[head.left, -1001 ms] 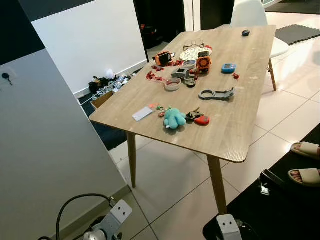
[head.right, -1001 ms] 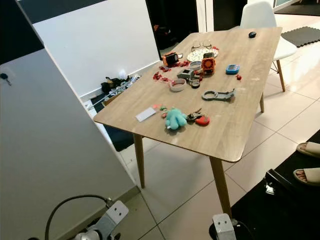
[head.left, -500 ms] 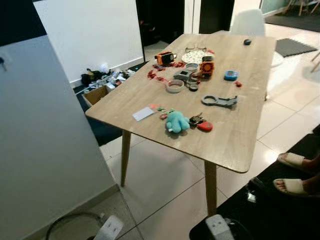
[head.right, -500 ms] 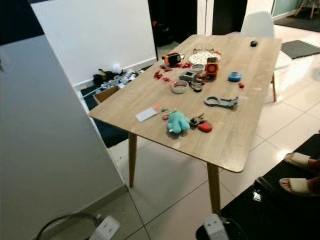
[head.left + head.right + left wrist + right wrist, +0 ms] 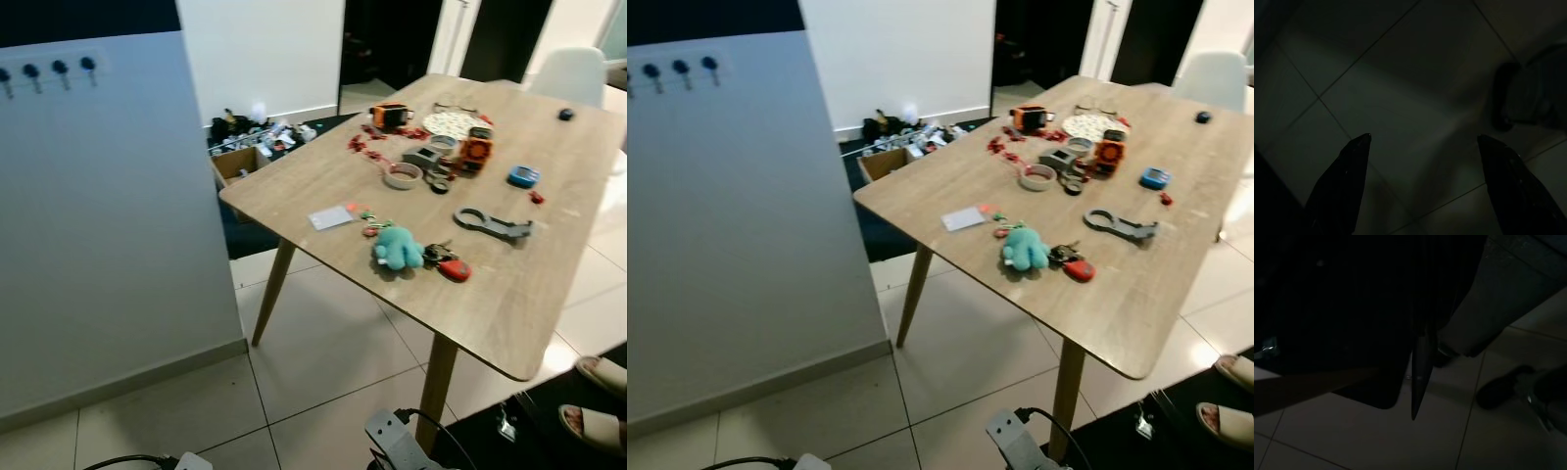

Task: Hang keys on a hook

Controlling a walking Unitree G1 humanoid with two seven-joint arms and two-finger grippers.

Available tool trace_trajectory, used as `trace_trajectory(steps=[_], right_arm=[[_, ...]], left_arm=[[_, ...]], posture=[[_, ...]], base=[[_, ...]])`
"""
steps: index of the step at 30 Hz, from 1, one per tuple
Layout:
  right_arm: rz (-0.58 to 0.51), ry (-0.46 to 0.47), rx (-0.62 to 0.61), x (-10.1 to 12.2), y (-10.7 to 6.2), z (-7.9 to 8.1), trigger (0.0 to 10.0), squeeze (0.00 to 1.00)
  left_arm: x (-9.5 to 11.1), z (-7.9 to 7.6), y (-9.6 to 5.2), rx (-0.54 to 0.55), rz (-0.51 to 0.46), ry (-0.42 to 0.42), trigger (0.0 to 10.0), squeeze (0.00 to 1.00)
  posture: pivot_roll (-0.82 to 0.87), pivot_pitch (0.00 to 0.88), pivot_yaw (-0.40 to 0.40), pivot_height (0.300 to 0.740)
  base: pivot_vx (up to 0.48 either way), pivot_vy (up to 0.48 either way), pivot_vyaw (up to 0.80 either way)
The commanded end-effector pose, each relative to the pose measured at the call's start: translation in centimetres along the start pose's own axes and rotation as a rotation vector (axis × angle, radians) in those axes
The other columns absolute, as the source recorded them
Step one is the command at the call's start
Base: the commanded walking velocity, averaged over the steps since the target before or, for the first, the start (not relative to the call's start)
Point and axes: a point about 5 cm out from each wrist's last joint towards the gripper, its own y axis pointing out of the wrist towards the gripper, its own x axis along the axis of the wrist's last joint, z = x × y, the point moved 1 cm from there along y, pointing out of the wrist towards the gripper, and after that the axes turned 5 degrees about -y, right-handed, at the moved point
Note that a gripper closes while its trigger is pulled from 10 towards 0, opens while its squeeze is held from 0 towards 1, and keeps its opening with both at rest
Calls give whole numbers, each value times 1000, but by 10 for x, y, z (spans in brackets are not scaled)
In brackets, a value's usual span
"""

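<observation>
Left gripper (image 5: 1420, 186) is seen hanging idle over dim floor tiles, its two black fingers spread wide with nothing between them. Right gripper (image 5: 1419, 382) is also down low in deep shade; its fingers are seen edge-on as one dark blade, apparently pressed together with nothing held, though the dark leaves this uncertain.

Farther out, the wooden table (image 5: 549, 294) is found ahead and to the right. The keys (image 5: 443, 262) lie near its front edge, bunched with a red fob, touching a teal plush charm (image 5: 396, 247). A white card (image 5: 330, 217) lies just beside them. Farther back: a grey tool (image 5: 492, 223), a tape roll (image 5: 402, 174), an orange gadget (image 5: 476, 149), a blue item (image 5: 523, 176).

The hooks (image 5: 47, 70), a row of dark pegs, are set high on the grey wall panel (image 5: 108, 215) on the left, well apart from the table. A person's sandalled feet (image 5: 596, 401) are noted at lower right.

Nothing has been picked up yet.

Risks judged from here:
- The bunch may be gripped by the plush rather than the ring, leaving no loop free for the peg.
- The card may be nudged along by a careless approach.
- Feet near the path may be clipped during a turn.
- A swinging bunch may miss the small peg and drop.
</observation>
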Motion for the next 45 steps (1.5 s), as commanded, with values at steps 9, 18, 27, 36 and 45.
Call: trace_trajectory(steps=[9, 18, 27, 36, 45], right_arm=[[-10, 4, -32, 10, 0, -12, 10000, 0], [-17, -29, -46, 19, -2, -22, 10000, 0], [-42, 49, -56, 22, -1, -19, 10000, 0], [-31, 140, -82, 14, -1, -21, 10000, 0], [-32, 222, -160, 9, -7, -46, 10000, 0]], left_arm=[[7, 4, 1, -21, -23, -65, 10000, 0], [16, 21, 1, 16, -48, -137, 10000, 0], [14, 20, 1, -16, -20, -89, 10000, 0], [26, 21, 3, -40, -47, -61, 10000, 0], [46, 39, 3, -19, -87, -53, 10000, 0]], posture=[[158, 0, -60, 740], [184, 0, -60, 740], [111, 0, -19, 740], [63, 0, 21, 740], [22, 0, 47, 740]], base=[[0, 0, 0], [0, 0, 0], [0, 0, 0], [0, 0, 0], [0, 0, 0]])
